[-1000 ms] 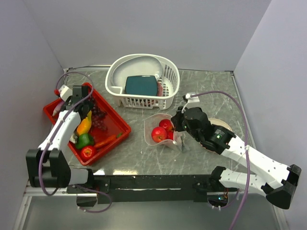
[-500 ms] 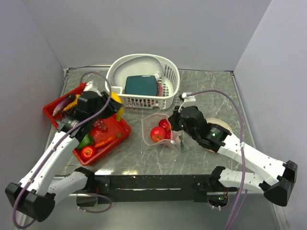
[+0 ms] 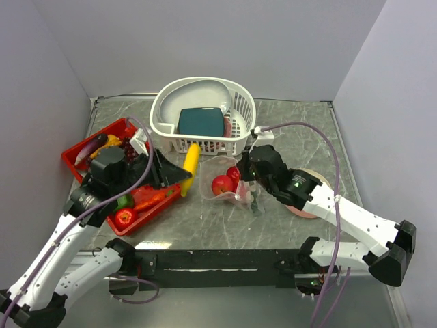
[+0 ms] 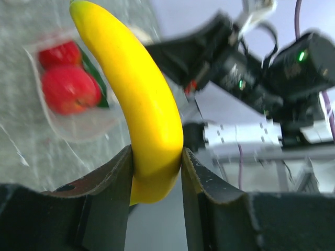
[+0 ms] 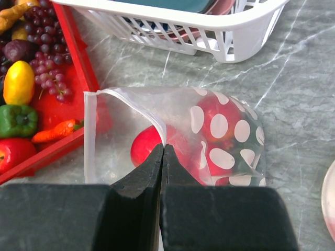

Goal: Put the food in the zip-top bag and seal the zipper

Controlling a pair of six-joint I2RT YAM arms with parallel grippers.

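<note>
My left gripper (image 3: pixel 179 175) (image 4: pixel 156 162) is shut on a yellow banana (image 3: pixel 190 167) (image 4: pixel 137 89), carried above the table between the red tray and the zip-top bag. The clear spotted zip-top bag (image 3: pixel 231 183) (image 5: pixel 220 130) lies in the middle with its mouth facing left and three red, round pieces of food inside. My right gripper (image 3: pixel 250 179) (image 5: pixel 163 149) is shut on the upper edge of the bag's mouth, by the zipper (image 5: pixel 91 136), holding it lifted open. More food lies in the red tray: grapes (image 5: pixel 44 73), a green pepper (image 5: pixel 15 120), a tomato (image 3: pixel 124 217).
The red tray (image 3: pixel 164 198) sits at the left. A white slotted basket (image 3: pixel 205 109) with a teal block (image 3: pixel 201 121) stands at the back, close behind the bag. A pale round plate (image 3: pixel 311 208) lies partly under my right arm.
My left arm has lifted the banana out of the red tray and swung it right toward the bag's mouth. The right gripper has shifted slightly left, still gripping the bag's edge.
</note>
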